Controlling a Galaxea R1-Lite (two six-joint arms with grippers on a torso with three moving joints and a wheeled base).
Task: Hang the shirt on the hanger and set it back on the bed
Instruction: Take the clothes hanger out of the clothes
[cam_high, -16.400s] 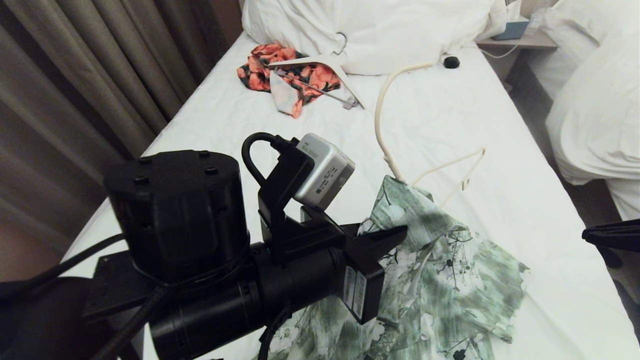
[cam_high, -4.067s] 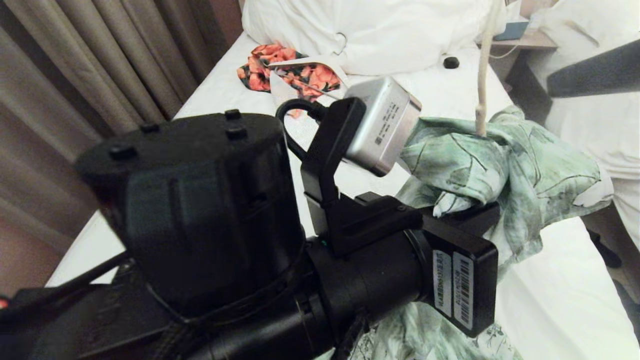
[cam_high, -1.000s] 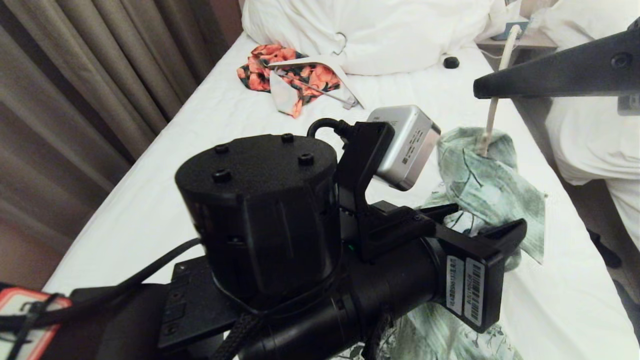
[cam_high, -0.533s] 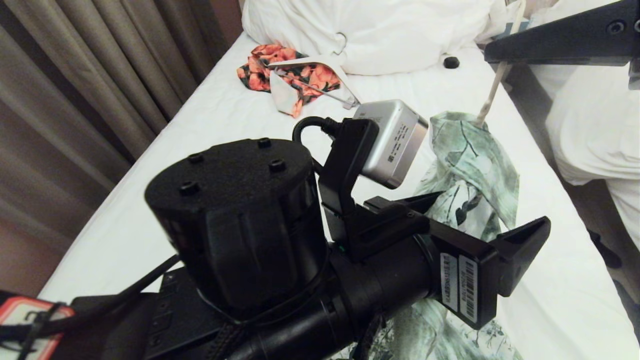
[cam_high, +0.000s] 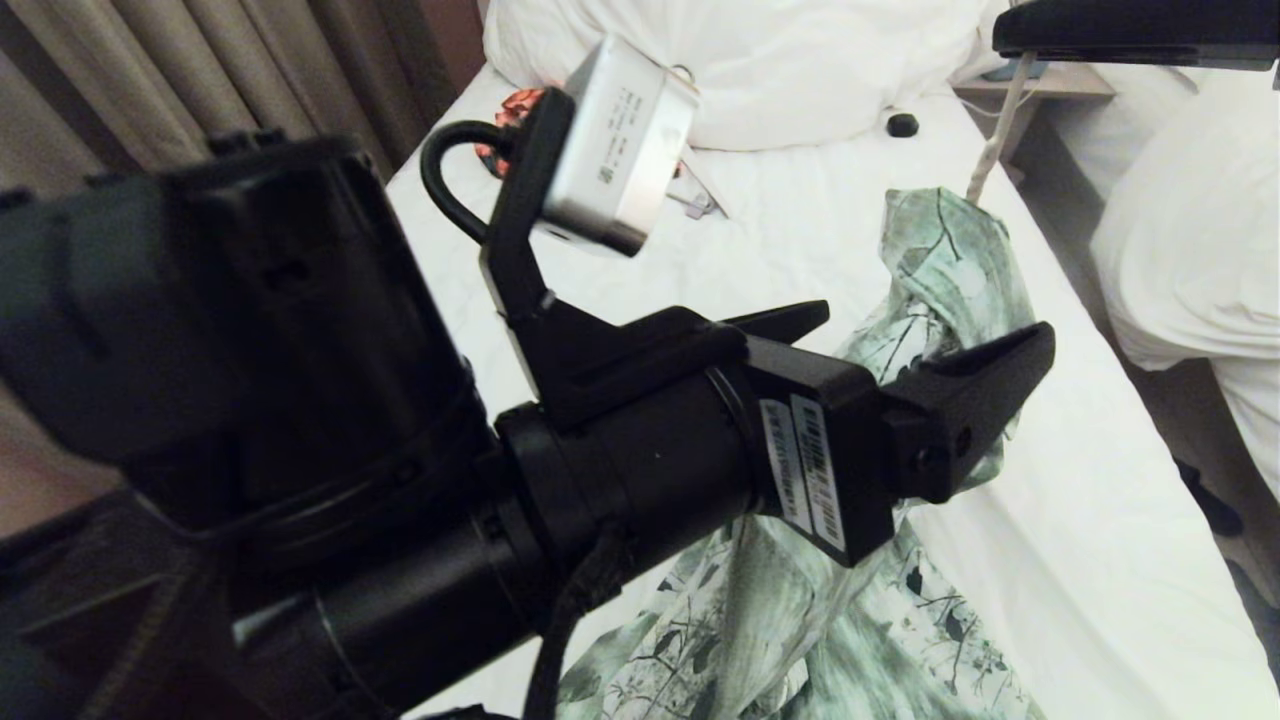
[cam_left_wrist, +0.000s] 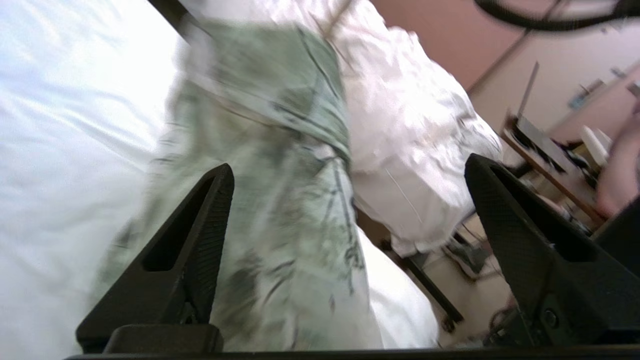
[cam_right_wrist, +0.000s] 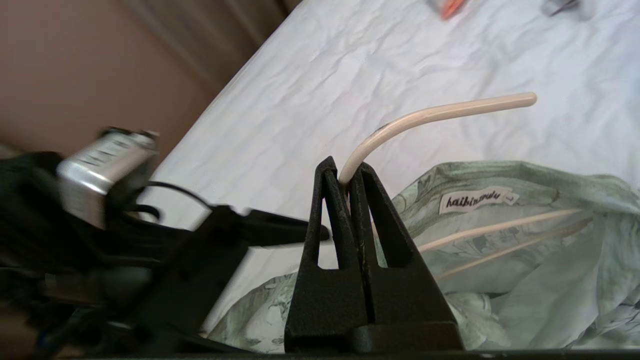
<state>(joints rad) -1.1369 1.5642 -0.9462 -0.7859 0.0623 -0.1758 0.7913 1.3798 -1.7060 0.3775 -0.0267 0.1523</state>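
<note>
Left arm (cam_high: 330, 440): blurred, fills the head view's near side, hiding the bed (cam_high: 800, 230) behind it.
Orange-red floral garment (cam_high: 515, 105): mostly hidden behind the left wrist camera (cam_high: 615, 145).
Shirt (cam_high: 940, 270): smeared beyond the left gripper (cam_left_wrist: 350, 185); lower part cut off.
Hanger (cam_right_wrist: 430, 117): frame largely inside the shirt.
Right gripper (cam_right_wrist: 344, 175): cut off at the head view's top.

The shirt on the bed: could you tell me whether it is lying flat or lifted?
Partly lifted. The shirt hangs from the hanger, which the right gripper pinches by its hook; its lower part trails on the bed.
</note>
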